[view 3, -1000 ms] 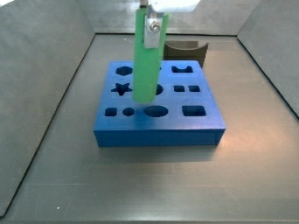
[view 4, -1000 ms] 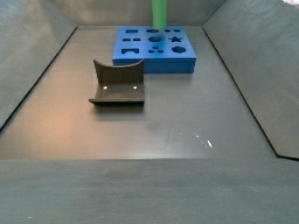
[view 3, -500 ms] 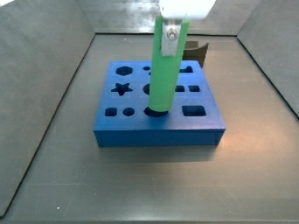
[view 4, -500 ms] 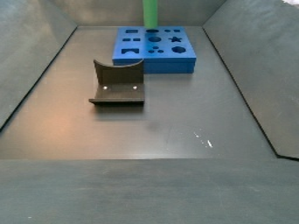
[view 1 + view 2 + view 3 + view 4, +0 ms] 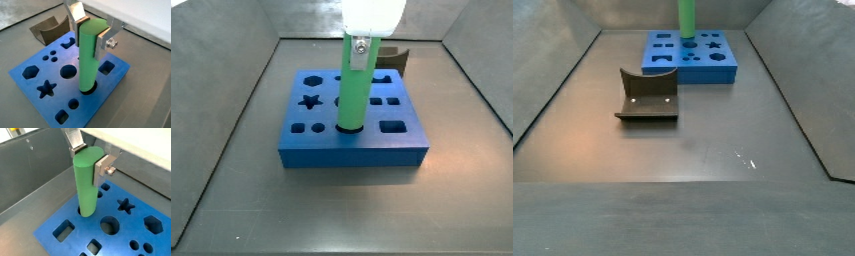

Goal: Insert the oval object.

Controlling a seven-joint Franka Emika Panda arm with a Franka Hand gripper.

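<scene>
The oval object (image 5: 353, 90) is a long, bright green rod, held upright. My gripper (image 5: 360, 42) is shut on its upper end, with the silver fingers (image 5: 105, 36) pressed to both of its sides in both wrist views. Its lower end is just above the oval hole in the front row of the blue block (image 5: 318, 146). The rod (image 5: 91, 55) and the gripper (image 5: 91, 29) show in a wrist view, as do the rod (image 5: 85, 183), the gripper (image 5: 90, 156) and the block (image 5: 133, 240). In a side view only the rod's lower part (image 5: 687, 15) shows, above the block (image 5: 716, 70).
The dark fixture (image 5: 647, 95), a curved bracket on a base plate, stands on the grey floor apart from the block; it also shows behind the block (image 5: 392, 56) and in a wrist view (image 5: 50, 31). Grey walls (image 5: 225, 60) enclose the floor.
The gripper has carried the rod over the block's front row and lowered its end to just above the oval hole.
</scene>
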